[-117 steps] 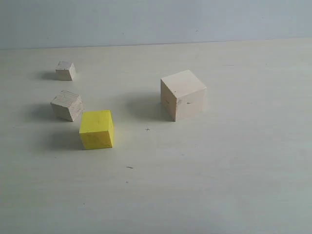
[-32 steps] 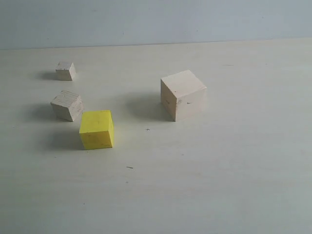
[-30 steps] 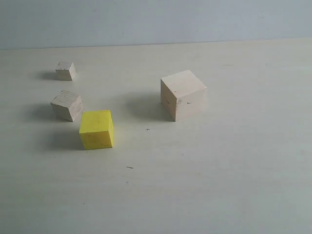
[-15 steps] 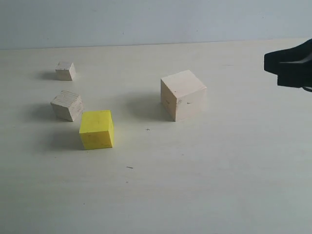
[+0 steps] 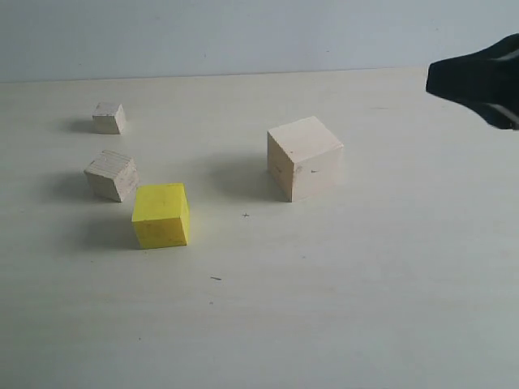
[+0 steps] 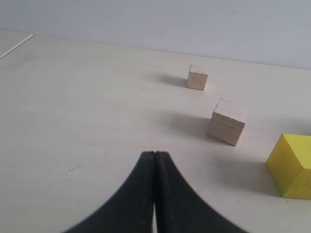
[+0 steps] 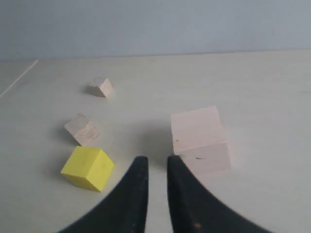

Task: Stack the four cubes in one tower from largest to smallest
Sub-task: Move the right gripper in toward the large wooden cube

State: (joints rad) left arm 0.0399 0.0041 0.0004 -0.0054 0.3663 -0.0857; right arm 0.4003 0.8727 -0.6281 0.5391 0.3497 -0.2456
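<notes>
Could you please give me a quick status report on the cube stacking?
Left gripper shut, empty. Right gripper slightly open, empty. Large pale cube, yellow cube, grey-tan cube, tiny cube single on table, none stacked. Nothing obstructing.

Your table [image 5: 365, 284] has a pale matt top with faint straight grain and a few dark specks. Materials as you'll see them:
- Big cube [image 5: 305, 158]: bare pale wood, smooth, matt, small dark marks on its near faces.
- Yellow cube [image 5: 161, 215]: flat even paint, matt to slightly satin.
- Mid cube [image 5: 112, 175], on the left: raw grey-tan wood with coarse grain lines, rougher looking.
- Tiny cube [image 5: 108, 118], far left: pale bare wood, matt.
- Left gripper [image 6: 154, 155] and right gripper [image 7: 157, 162]: black, smooth, matt, plastic-looking.
- Wall [image 5: 243, 36]: plain and matt.
</notes>
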